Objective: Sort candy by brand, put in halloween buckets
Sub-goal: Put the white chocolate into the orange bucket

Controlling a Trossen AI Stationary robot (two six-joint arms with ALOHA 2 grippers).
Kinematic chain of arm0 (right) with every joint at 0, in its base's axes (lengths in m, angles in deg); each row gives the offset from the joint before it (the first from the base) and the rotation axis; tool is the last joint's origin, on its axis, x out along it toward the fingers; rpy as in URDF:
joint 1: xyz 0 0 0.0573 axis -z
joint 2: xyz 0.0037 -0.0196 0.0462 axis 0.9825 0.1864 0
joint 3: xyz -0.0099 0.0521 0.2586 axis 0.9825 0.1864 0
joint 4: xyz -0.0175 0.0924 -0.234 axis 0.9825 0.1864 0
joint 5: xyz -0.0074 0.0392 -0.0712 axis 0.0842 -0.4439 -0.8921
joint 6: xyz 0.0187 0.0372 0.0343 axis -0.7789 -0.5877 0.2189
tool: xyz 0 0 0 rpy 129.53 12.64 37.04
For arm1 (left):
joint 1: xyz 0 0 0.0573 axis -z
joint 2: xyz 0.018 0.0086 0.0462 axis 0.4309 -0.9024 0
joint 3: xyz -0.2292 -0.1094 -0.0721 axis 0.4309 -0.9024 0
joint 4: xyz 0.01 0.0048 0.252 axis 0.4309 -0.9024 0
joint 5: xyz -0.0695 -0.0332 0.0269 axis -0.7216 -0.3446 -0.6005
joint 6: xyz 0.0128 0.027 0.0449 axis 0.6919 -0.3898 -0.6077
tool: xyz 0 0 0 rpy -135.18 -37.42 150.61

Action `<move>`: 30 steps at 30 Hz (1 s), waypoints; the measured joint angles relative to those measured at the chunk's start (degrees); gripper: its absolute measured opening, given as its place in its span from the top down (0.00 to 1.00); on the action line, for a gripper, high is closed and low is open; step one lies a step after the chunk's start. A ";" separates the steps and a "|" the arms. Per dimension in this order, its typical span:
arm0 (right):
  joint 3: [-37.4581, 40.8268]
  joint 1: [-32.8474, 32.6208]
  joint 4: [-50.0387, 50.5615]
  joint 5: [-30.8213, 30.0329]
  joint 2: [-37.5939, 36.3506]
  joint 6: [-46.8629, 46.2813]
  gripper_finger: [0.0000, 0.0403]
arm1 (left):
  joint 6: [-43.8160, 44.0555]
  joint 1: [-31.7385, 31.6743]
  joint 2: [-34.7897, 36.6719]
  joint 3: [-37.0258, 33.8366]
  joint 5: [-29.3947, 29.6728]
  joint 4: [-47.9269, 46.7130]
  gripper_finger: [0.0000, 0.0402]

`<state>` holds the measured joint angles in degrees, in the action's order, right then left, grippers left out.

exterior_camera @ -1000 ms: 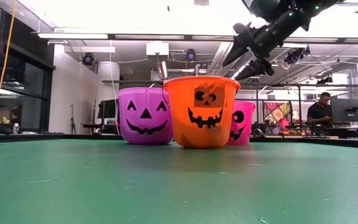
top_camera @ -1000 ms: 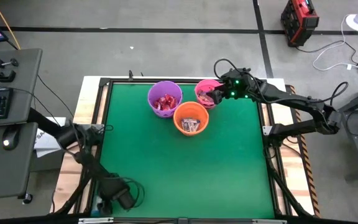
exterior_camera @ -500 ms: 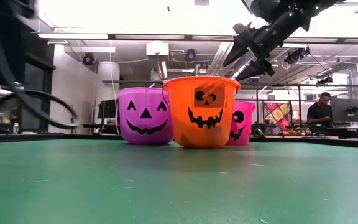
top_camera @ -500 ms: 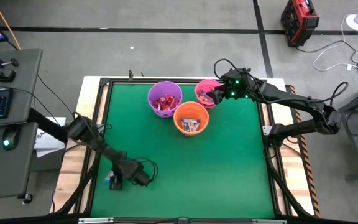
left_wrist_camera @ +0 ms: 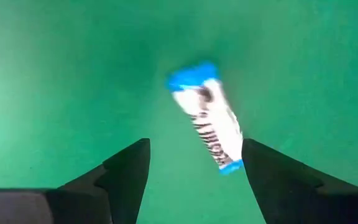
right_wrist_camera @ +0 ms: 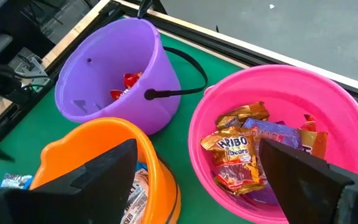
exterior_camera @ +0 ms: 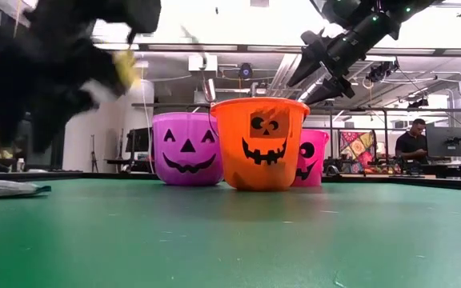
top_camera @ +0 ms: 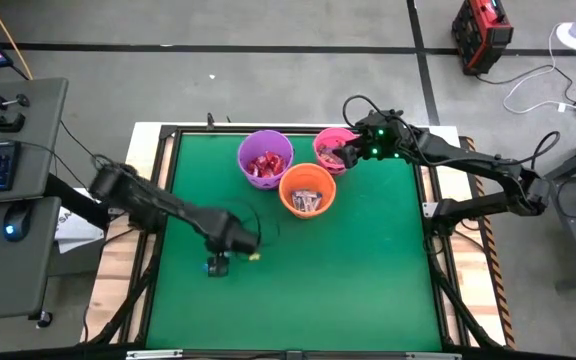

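high view: green table (top_camera: 298, 270) with three halloween buckets grouped near the far edge. purple bucket (top_camera: 265, 158) on the left, holding red-wrapped candy; orange bucket (top_camera: 308, 190) just in front and to its right, touching or nearly touching it, holding pale wrappers; pink bucket (top_camera: 334, 150) behind the orange one, near the right arm's end.

left gripper (top_camera: 218, 266) out over the left-middle of the green mat, well apart from the buckets, at the end of the arm reaching in from the left edge. small yellowish speck just beside it, too small to identify.

left wrist view: left gripper (left_wrist_camera: 194, 171) spread wide, nothing between the fingers (left_wrist_camera: 126, 171). blue-and-white candy (left_wrist_camera: 207, 116) lying flat on the green surface past the fingertips, tilted, blue at both ends, white with dark lettering in the middle, not touched by either finger.

right wrist view: right gripper (right_wrist_camera: 197, 168) spread wide and empty, hanging above the pink bucket (right_wrist_camera: 328, 106). inside that bucket, gold and brown wrappers, one reading haribo, plus a purple pack. purple bucket (right_wrist_camera: 98, 74) with a few red sweets at the bottom; orange bucket (right_wrist_camera: 67, 149) in the near corner.

low view: right gripper (exterior_camera: 318, 68) high above the buckets, over the pink bucket (exterior_camera: 314, 156). left arm a dark blur at upper left. person seated at a monitor far behind the table.
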<state>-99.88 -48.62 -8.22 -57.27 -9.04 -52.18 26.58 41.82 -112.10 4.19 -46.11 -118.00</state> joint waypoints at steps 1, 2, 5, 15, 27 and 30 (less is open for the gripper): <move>0.00 0.00 0.12 0.03 0.00 0.00 0.18 | 2.54 -1.08 2.36 0.00 1.51 0.02 0.39; 0.00 0.00 0.31 0.11 0.00 0.02 0.18 | 5.33 -1.89 4.87 -0.23 3.42 -0.30 0.39; 0.00 0.00 1.05 0.22 0.00 0.04 0.18 | 18.42 -3.31 12.15 -1.46 8.94 0.89 0.39; 0.00 0.00 2.04 0.73 0.00 0.11 0.18 | 42.99 3.02 21.38 -13.17 9.69 10.88 0.39; 0.00 0.02 2.13 0.63 0.00 0.11 0.18 | 36.66 3.91 12.91 -19.15 9.48 29.55 0.39; 0.00 0.02 2.13 0.58 0.00 0.09 0.18 | 36.67 3.93 9.60 -19.15 9.65 28.56 0.39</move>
<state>-99.88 -48.60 -6.09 -56.68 -9.04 -52.09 63.25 45.76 -102.50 -14.96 -36.47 -89.44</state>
